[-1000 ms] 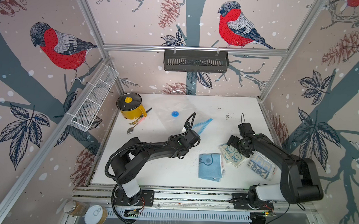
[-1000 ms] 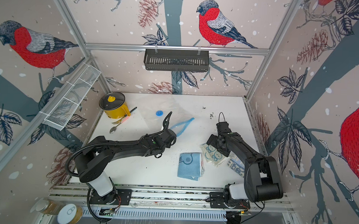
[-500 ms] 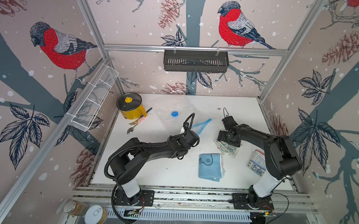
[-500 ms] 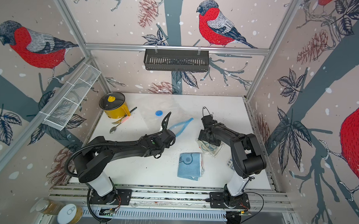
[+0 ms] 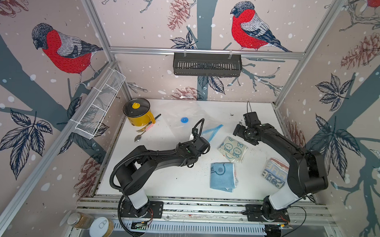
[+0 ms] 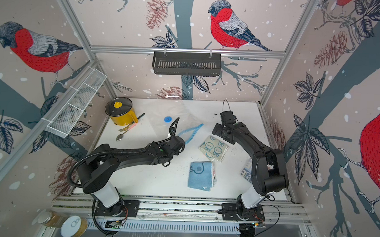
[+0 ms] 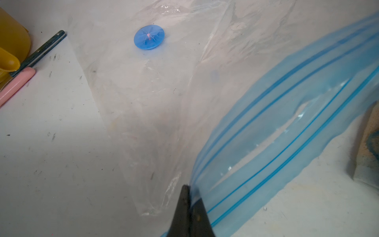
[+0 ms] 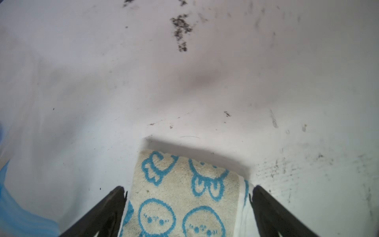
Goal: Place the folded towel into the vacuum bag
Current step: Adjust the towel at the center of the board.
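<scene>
my left end effector (image 7: 187, 197) pinches the blue zip strip (image 7: 287, 127) of the vacuum bag (image 7: 155, 98), lifting its mouth open. my right end effector (image 8: 188, 187) stands wide, in the air behind the cream folded towel (image 8: 176, 205), which lies ungrasped on the surface (image 8: 184, 82) beside that mouth.

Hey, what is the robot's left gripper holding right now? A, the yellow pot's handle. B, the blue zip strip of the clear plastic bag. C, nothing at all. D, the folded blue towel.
B: the left wrist view shows the left gripper shut on the blue zip strip of the clear crinkly vacuum bag.
</scene>
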Motion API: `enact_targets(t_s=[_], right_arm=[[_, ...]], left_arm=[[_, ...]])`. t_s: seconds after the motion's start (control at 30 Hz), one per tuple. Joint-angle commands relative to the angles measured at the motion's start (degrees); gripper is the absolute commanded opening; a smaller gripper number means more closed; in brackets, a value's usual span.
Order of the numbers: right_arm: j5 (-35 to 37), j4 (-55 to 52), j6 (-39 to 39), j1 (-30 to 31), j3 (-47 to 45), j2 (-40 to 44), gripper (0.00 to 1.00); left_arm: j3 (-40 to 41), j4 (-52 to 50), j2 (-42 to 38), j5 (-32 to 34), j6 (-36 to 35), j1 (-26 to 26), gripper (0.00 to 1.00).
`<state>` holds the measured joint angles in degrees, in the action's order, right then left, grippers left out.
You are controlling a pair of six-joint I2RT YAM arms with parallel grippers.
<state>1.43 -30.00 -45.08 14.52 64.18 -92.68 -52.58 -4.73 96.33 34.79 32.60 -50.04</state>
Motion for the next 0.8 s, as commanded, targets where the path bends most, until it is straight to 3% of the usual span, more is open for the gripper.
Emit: enact_targets(t_s=[0.0, 0.27, 0.77], right_arm=[[-11.17, -5.29, -14.02, -1.08, -1.34, -0.38, 0.96], [-14.81, -11.22, -23.28, 0.8, 2.74, -4.04, 0.99], [-14.24, -10.53, -22.01, 3.71, 4.43, -13.35, 0.99]], left_arm=[[-0.58, 0.16, 0.17, 1.69, 1.63, 0.04, 0.0], [-1.18, -0.88, 0.57, 2.57, 1.95, 0.04, 0.0], [-0.69, -0.2, -0.22, 3.01, 2.06, 0.12, 0.0]])
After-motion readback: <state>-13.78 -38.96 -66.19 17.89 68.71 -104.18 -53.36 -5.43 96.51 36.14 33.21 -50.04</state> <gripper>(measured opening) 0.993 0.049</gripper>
